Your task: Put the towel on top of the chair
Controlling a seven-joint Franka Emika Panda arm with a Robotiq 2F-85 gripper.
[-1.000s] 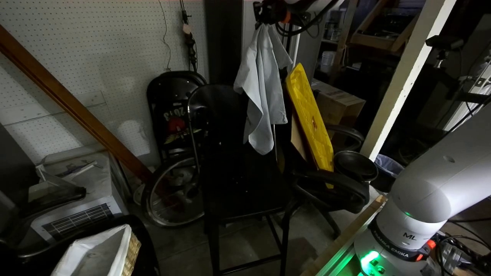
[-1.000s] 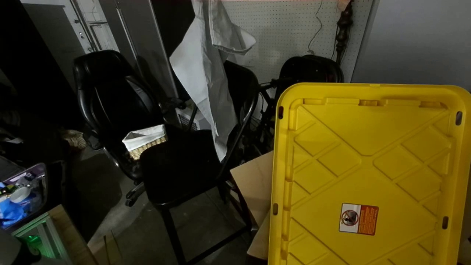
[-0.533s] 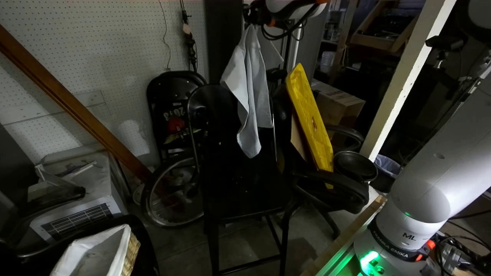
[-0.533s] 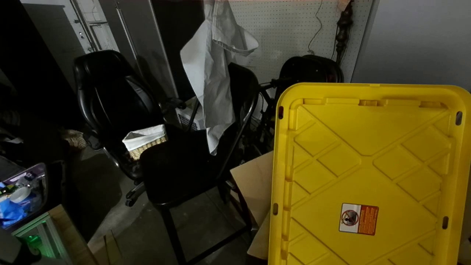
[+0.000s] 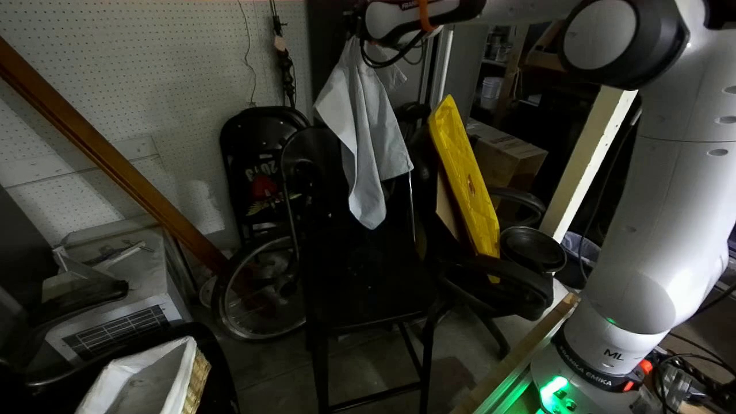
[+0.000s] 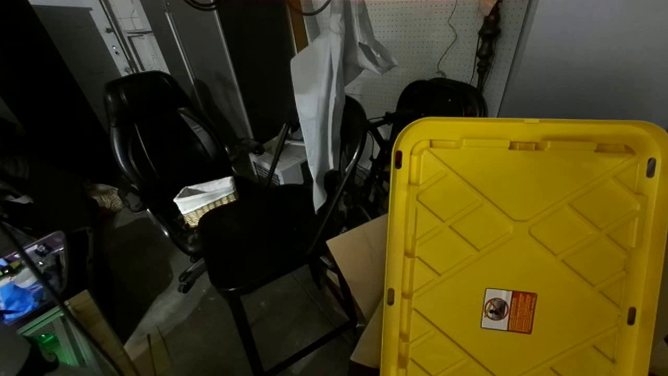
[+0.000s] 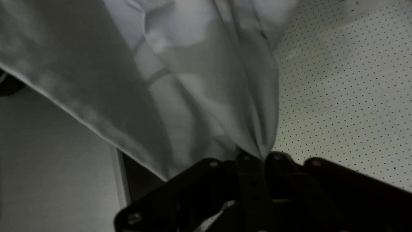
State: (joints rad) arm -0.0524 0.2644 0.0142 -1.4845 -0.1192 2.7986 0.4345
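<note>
Holding the towel (image 5: 365,123), the arm (image 5: 661,195) reads "FRANKA EMIKA".

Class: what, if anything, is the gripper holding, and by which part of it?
The towel, by its gathered top, pinched between the fingers; whether that is a corner cannot be told.

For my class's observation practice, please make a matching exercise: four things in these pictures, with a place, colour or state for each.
Things
1) towel
2) basket
3) plastic panel
4) wooden beam

Descriptions
A) slanting in front of the pegboard wall
B) yellow, bearing a label
C) hanging from the gripper
D) wicker with a white lining

Pairs: 1-C, 2-D, 3-B, 4-A
</note>
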